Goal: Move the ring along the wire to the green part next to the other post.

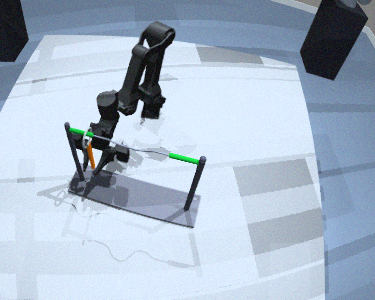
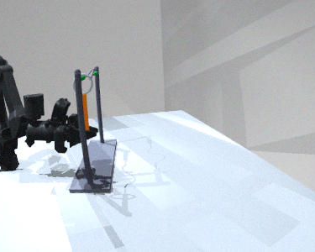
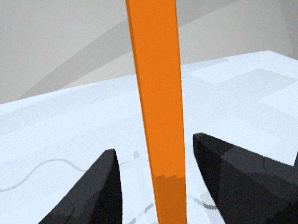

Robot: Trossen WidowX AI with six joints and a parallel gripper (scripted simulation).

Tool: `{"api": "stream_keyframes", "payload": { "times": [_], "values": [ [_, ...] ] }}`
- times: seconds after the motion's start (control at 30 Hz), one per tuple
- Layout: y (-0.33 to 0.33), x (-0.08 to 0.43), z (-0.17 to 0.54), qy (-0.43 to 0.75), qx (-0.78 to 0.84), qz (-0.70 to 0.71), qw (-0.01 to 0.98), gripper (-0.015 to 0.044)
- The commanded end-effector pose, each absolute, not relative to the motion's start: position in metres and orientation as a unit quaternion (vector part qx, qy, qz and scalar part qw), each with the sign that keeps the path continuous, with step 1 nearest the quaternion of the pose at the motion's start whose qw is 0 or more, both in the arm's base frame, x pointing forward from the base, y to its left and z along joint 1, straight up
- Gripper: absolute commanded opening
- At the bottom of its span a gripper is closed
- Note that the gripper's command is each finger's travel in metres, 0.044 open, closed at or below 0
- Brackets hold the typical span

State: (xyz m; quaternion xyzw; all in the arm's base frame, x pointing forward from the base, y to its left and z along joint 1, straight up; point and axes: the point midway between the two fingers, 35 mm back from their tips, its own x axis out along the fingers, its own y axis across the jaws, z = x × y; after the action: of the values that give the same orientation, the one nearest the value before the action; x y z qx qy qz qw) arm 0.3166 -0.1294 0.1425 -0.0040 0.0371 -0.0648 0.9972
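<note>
The ring [image 1: 84, 140] [image 2: 91, 86] hangs around the green part [image 1: 75, 131] [image 2: 82, 78] beside the left post [image 1: 75, 152] [image 2: 82, 130] of the top view. Its orange handle [image 1: 91, 156] [image 2: 86, 111] [image 3: 159, 100] points down. My gripper [image 1: 90, 171] [image 2: 95, 132] [image 3: 155, 150] is open around the handle's lower part. In the wrist view the handle stands between the two fingers, with a gap on each side. The other green part [image 1: 184, 158] [image 2: 96, 73] is beside the right post [image 1: 194, 185] [image 2: 99, 105].
The thin grey wire [image 1: 154, 151] joins the green parts above the dark base plate [image 1: 152, 200] [image 2: 106, 160]. The arm reaches in from behind the wire in the top view. The left post is close beside the gripper. Shadows of the frame lie on the white table [image 1: 267, 125].
</note>
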Motion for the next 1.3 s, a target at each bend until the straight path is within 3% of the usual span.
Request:
{"api": "stream_keyframes", "payload": {
  "times": [0.0, 0.77, 1.17, 1.27],
  "values": [
    [-0.13, 0.3245, 0.1405, 0.036, -0.001, -0.066, 0.997, 0.016],
    [-0.13, 0.3268, 0.1398, 0.036, -0.001, -0.066, 0.997, 0.016],
    [-0.1295, 0.3266, 0.1394, 0.037, -0.004, -0.064, 0.997, -0.015],
    [-0.1295, 0.3266, 0.1394, 0.037, -0.004, -0.064, 0.997, -0.015]
  ]
}}
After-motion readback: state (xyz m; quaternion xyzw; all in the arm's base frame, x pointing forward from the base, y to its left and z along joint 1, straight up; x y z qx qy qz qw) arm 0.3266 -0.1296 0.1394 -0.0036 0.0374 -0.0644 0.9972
